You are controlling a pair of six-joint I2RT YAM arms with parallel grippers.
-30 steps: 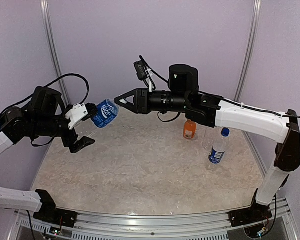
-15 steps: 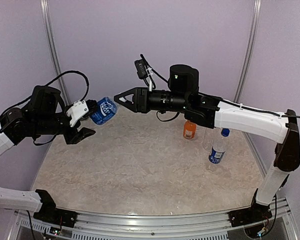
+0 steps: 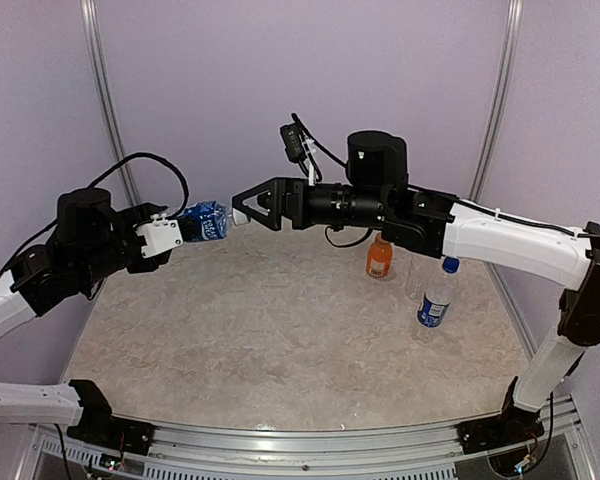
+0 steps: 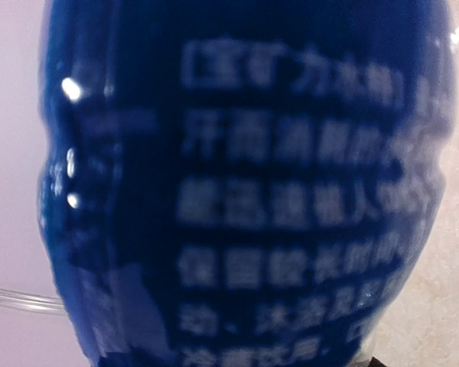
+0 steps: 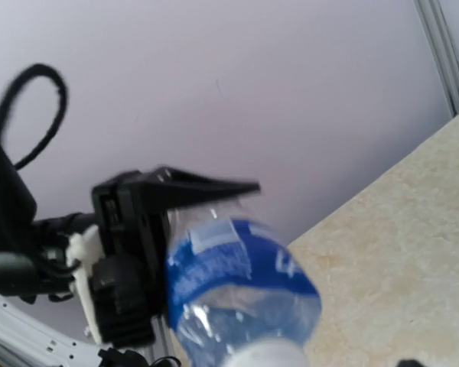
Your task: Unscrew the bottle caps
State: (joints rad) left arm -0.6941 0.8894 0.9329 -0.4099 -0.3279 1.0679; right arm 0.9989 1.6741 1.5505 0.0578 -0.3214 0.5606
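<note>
Gripping the blue-labelled bottle (image 3: 206,221) by its base, the left hand (image 3: 180,230) is holding it level in the air above the worktop (image 3: 280,330). Its long axis is running left to right, cap (image 3: 239,215) pointing right. The right hand (image 3: 242,207) is facing that cap end-on, jaws spread about it, and is likely needing to clench before any twist.

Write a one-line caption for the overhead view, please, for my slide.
Left gripper holds a blue-label bottle level in the air, cap end toward the open right gripper.
</note>
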